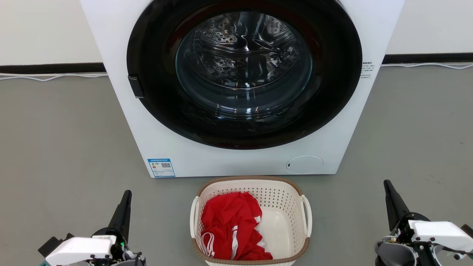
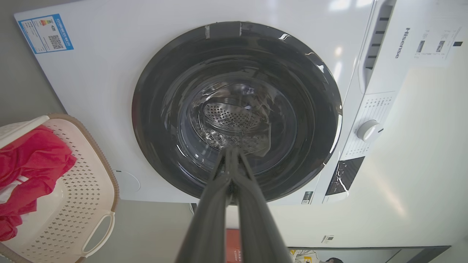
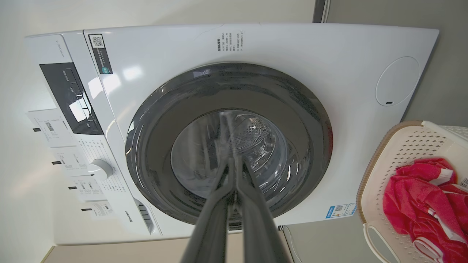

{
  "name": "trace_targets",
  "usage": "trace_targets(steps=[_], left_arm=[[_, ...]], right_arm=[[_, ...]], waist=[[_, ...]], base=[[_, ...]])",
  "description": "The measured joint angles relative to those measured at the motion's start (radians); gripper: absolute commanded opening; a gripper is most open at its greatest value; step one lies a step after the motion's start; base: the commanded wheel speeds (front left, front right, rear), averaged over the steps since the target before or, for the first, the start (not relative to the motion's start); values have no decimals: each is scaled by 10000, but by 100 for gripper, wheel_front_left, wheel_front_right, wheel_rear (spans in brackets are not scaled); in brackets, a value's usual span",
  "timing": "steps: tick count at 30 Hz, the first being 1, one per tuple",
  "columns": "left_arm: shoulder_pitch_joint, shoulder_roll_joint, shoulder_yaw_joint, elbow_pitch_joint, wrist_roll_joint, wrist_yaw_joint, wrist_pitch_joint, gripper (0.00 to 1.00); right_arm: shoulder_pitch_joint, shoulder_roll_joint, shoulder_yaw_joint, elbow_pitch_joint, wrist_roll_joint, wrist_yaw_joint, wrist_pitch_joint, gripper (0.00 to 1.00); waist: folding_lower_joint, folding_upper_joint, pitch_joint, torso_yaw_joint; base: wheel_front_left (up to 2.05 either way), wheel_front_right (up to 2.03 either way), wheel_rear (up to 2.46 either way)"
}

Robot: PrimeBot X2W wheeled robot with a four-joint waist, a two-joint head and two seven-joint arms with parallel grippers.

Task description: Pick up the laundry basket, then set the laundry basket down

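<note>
**Item 1.** Laundry basket point(image 1: 281, 201): cream-white perforated plastic, rounded-rectangular, with a brown woven-look rim and 2 white side handles. It stands upright on the grey floor point(image 1: 55, 147), just in front of the washing machine and roughly midway between the 2 grippers, touched by neither. The left wrist view has it at lower left point(image 2: 84, 182); the right wrist view has it at lower right point(image 3: 406, 146).

**Item 2.** Red garment with white trim point(image 1: 231, 225): 1 piece, crumpled, lying inside the basket towards the robot's left side; part of the basket's bottom is bare beside it.

**Item 3.** Front-loading washing machine, white casing point(image 1: 111, 37): round dark-framed glass door point(image 1: 244, 70) with the steel drum visible behind it; blue label point(image 1: 161, 167) at the lower left corner of the front; round white flap point(image 1: 304, 164) at the lower right.

**Item 4.** Left gripper point(image 1: 126, 195): 2 long dark fingers pressed together, nothing between them, well to the left of the basket. In its wrist view point(image 2: 231, 151) the joined tips point at the door.

**Item 5.** Right gripper point(image 1: 388, 184): fingers likewise pressed together and empty, well to the right of the basket. Its wrist view point(image 3: 231, 160) has the tips against the door glass background.
</note>
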Motion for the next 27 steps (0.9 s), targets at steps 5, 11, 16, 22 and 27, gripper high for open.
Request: trace_targets(steps=[5,11,16,22,27], left_arm=[[-3,0,40,-10,-332,0,123,0],[-3,0,44,-12,-339,0,123,0],[-3,0,44,-12,-339,0,123,0],[-3,0,44,-12,-341,0,123,0],[-3,0,44,-13,-341,0,123,0]], right_arm=[[0,0,-21,-13,387,0,81,0],[0,0,-23,-13,387,0,81,0],[0,0,-23,-15,387,0,81,0],[0,0,-23,-15,387,0,81,0],[0,0,-23,-15,387,0,81,0]], waist=[[0,0,1,-2],[0,0,1,-2],[0,0,1,-2],[0,0,1,-2],[0,0,1,-2]], base=[[0,0,0],[0,0,0],[0,0,0],[0,0,0],[0,0,0]])
